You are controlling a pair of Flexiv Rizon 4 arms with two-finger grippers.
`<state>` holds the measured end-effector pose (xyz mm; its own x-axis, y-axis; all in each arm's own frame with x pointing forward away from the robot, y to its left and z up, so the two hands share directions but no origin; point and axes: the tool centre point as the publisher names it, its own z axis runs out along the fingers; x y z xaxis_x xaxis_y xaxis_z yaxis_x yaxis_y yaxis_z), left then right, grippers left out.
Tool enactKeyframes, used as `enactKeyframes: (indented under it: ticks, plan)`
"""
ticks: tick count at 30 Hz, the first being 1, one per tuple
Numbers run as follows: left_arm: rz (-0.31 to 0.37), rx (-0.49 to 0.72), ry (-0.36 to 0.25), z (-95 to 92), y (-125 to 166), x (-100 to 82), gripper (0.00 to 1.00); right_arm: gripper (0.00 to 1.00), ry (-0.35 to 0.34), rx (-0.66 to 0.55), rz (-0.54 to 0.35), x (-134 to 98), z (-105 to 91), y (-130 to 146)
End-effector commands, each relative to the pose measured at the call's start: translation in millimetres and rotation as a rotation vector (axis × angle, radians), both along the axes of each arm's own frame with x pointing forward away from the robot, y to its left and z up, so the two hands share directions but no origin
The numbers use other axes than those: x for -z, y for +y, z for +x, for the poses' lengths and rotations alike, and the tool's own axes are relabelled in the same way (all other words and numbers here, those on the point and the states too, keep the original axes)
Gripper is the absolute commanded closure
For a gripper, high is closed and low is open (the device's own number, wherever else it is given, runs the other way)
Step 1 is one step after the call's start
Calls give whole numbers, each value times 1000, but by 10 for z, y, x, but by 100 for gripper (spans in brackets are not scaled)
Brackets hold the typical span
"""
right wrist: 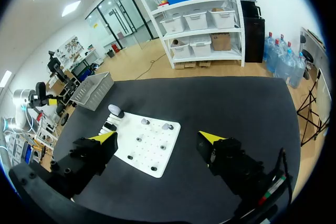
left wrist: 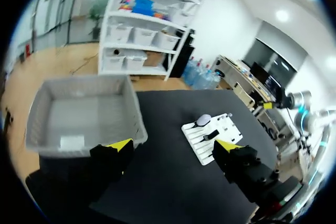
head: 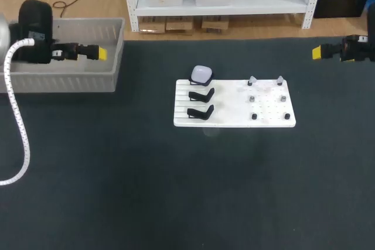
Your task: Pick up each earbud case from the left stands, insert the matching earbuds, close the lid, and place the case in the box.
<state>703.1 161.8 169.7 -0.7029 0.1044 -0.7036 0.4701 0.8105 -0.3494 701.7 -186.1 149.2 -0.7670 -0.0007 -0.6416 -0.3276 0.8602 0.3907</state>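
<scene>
The left tool (left wrist: 173, 148) is hanging spread and empty over the grey box (head: 117, 39) at ten o'clock, apparently its drop-off station. The right tool (right wrist: 157, 139), likewise spread and empty, is hovering at two o'clock, well apart from the white board (head: 234, 118). One earbud case (head: 201, 74) is sitting on the board's rearmost stand; two black stands (head: 201, 94) at its six o'clock are standing bare. Two earbuds (head: 252, 79) are resting at its three o'clock. Nothing appears to be blocking approach.
</scene>
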Motion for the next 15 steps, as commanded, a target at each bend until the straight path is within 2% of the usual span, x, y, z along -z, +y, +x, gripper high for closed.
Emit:
enactKeyframes:
  ticks: [1,6,9,12,15]
  plan:
    - [-96,232,-111,81,-5,13,0,0,0,1,-2,-4,-4,0]
    - [-98,444,-205,163,-149,-107,0,0,0,1,-2,-4,-4,0]
    - [-51,578,-256,205,-253,-181,0,0,0,1,-2,-4,-4,0]
    - [-35,667,-273,275,-351,-171,0,0,0,1,-2,-4,-4,0]
    - [19,748,-302,311,-449,-100,0,0,0,1,-2,-4,-4,0]
